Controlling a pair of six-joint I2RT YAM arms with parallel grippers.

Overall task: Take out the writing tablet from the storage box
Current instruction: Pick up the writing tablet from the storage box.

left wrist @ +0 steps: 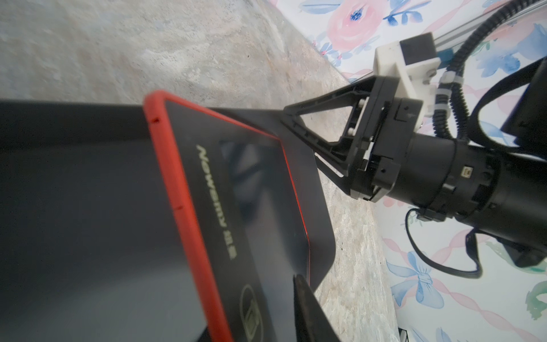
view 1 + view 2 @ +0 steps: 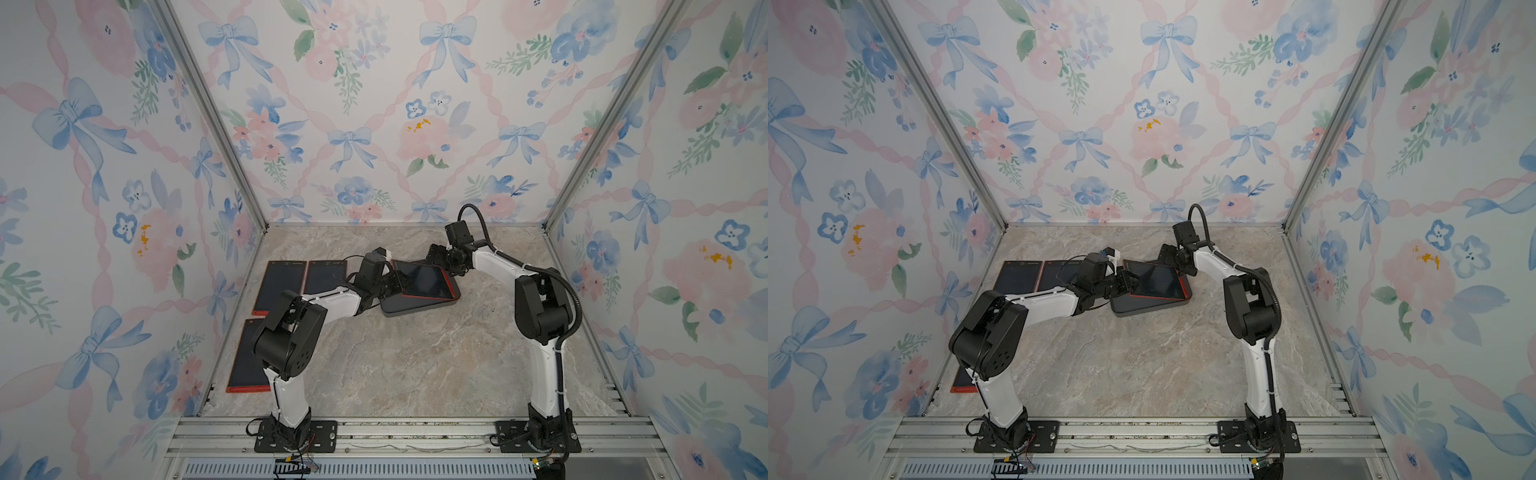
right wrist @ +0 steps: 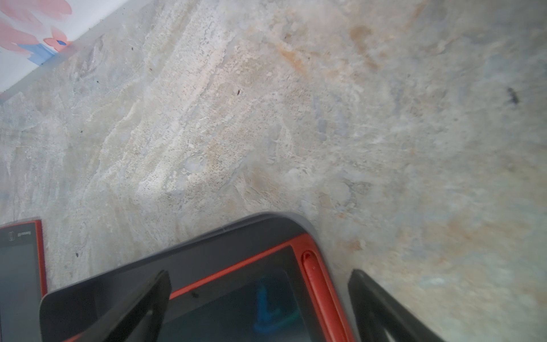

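Left end effector [image 2: 397,283] reaches across to the short end of the writing tablet [image 2: 424,280] nearest it, and its fingers appear to be set around that red-framed edge. The left wrist view shows only one finger [image 1: 307,308], lying over the tablet's face, so I cannot tell whether the pinch is complete or slack remains.

The tablet is not flat. The end by the left end effector stands up out of the storage box [image 2: 399,309] while the far end lies down inside, so the slab slants across the shallow grey tray.

Right end effector [image 2: 432,257] is at the box's far corner, jaws spread wide and holding nothing. One finger is over the box and the tablet's corner, the other outside the wall above the surface [image 2: 415,365]. My guess is that it is there to steady the tray, so the box neither rides up nor slides as the tablet is drawn out.

Other tablets [image 2: 279,286] lie flat in a group by the left wall, which suggests where this one is meant to go. The lift looks barely begun.
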